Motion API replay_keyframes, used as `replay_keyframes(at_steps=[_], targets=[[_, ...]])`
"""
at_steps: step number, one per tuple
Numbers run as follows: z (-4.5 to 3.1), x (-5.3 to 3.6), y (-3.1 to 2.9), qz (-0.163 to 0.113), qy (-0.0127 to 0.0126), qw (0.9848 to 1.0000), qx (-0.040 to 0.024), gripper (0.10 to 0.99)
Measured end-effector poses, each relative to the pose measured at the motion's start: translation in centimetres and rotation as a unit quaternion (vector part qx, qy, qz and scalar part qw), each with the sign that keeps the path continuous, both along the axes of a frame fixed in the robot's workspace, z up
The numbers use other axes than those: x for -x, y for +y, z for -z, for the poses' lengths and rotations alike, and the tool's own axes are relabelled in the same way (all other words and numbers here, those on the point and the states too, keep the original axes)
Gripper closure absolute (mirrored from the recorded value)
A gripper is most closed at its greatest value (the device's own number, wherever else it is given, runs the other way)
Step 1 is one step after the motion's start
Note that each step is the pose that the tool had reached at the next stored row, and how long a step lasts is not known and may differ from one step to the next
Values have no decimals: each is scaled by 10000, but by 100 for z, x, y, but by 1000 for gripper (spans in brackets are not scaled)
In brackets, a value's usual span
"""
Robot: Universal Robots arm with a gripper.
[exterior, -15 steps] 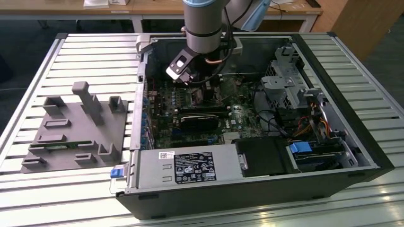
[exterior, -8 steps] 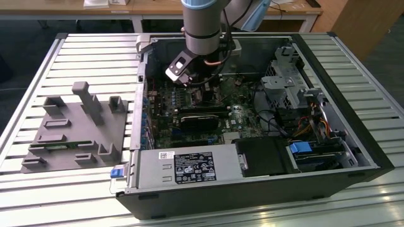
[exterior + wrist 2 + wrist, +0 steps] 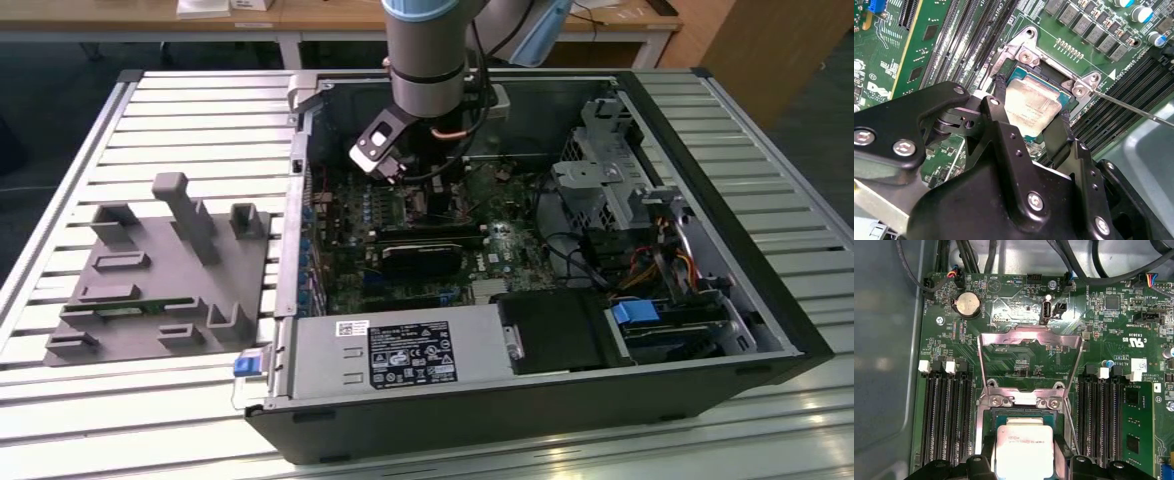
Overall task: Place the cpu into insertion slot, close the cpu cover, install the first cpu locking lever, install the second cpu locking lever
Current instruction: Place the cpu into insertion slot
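Claw (image 3: 1032,99) clamped on cpu (image 3: 1026,116) by two opposite edges, holding it just over slot (image 3: 1026,56); seated or not, can't tell. Cover (image 3: 1029,336) stands open beyond slot. Judgement: cpu light, stiff, slick metal top, contacts likely fragile. Edge grip suits it: level, little force.

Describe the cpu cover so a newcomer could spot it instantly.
Inside the open computer case, on the green motherboard, look between the two banks of long black memory slots for the insertion slot. The cpu cover is the thin silvery frame swung open beside it, the only metal part with a large square window showing green board through it.
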State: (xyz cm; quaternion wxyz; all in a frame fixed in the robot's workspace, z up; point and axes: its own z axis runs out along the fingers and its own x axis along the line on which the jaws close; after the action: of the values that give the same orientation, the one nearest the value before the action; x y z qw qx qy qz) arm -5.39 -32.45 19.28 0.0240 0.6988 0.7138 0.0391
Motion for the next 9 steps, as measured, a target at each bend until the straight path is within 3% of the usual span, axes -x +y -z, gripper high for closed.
replay_keyframes(at_steps=[9], targets=[[0, -16, 0, 0, 0, 10000, 0, 545]])
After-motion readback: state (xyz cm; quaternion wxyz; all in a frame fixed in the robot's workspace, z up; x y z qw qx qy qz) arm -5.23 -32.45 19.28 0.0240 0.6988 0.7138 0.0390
